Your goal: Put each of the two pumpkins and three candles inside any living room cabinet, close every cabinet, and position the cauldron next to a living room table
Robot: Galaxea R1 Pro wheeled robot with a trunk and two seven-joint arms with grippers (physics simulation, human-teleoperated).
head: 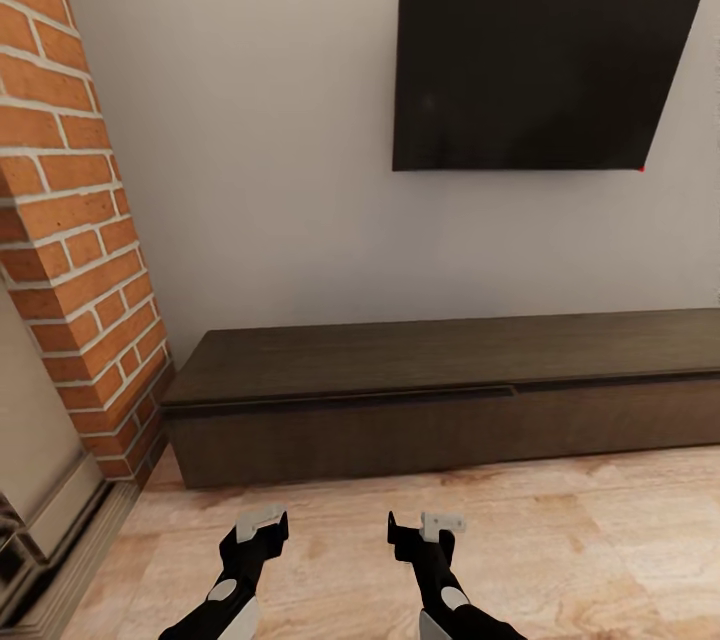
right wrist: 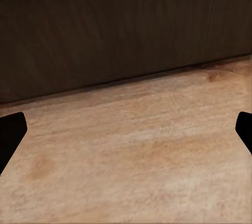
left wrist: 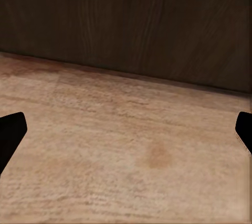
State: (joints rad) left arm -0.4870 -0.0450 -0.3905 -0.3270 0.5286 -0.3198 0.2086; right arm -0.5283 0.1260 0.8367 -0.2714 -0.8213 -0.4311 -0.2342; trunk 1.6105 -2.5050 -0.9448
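The long low dark-brown cabinet (head: 440, 390) stands against the grey wall, with a seam between two wide drawer fronts; its top is bare. In the head view my left gripper (head: 262, 525) and right gripper (head: 425, 525) hover low over the wooden floor a short way before the cabinet, both open and empty. The left wrist view shows the left gripper (left wrist: 126, 135) with fingertips (left wrist: 10, 129) wide apart, facing the cabinet (left wrist: 131, 19) front. In the right wrist view the right gripper (right wrist: 126, 135) is just as wide, facing the cabinet (right wrist: 121, 24). Pumpkins, candles, cauldron and table are out of view.
A black TV (head: 540, 70) hangs on the wall above the cabinet. A red brick fireplace column (head: 70, 220) rises at the left, its hearth edge (head: 60, 520) reaching the floor beside my left arm. Light wooden floor (head: 600, 540) extends to the right.
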